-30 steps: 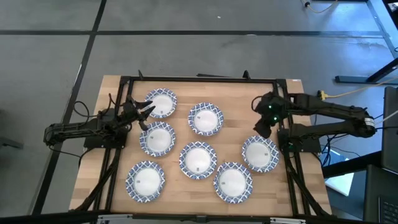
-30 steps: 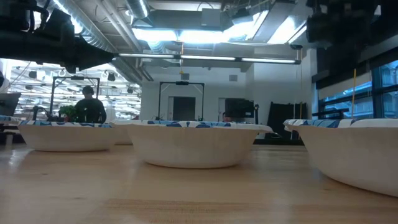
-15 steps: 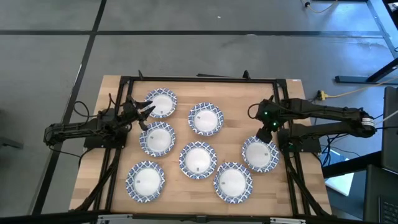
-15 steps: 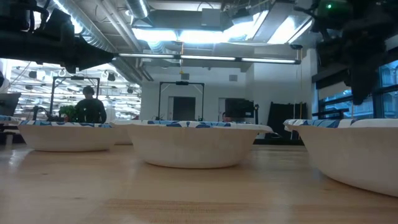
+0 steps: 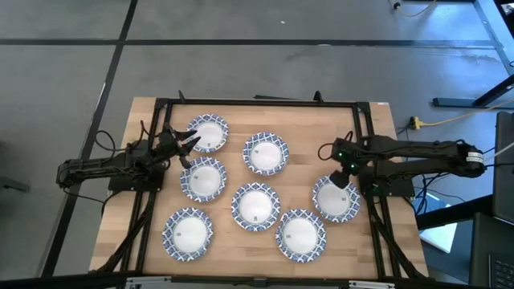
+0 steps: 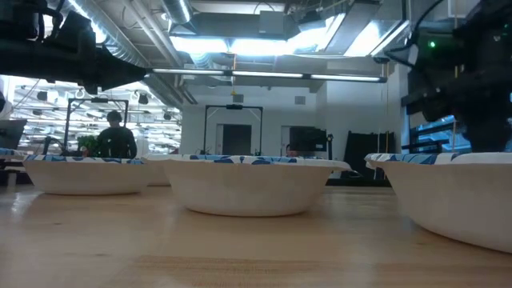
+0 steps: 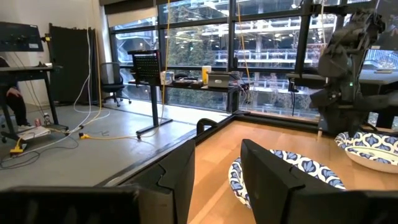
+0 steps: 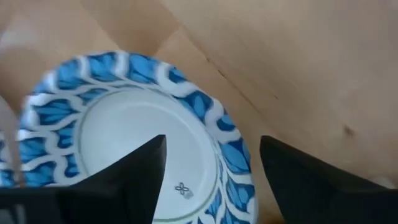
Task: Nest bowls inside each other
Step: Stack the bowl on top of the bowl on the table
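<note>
Several blue-rimmed white bowls sit apart on the wooden table (image 5: 241,116), each on its base. My right gripper (image 5: 341,177) points steeply down, open, over the far rim of the right-hand bowl (image 5: 336,199). In the right wrist view its gripper (image 8: 211,180) straddles that bowl's rim (image 8: 233,155): one finger over the white inside, one over the wood outside. I see no touch. My left gripper (image 5: 189,143) waits level and open between the far-left bowl (image 5: 208,132) and the bowl (image 5: 202,178) nearer to me, with nothing between its fingers.
A black frame (image 5: 257,103) runs round the table's edges, with both arm bases on its side rails. Other bowls lie close by at the middle (image 5: 255,206) and near right (image 5: 301,235). In the low view a person (image 6: 114,136) sits far off in the room.
My right gripper has come down from high above the table toward the right-hand bowl's far rim, shifting a little toward the table's near edge and tipping steeper. The bowls have not moved.
</note>
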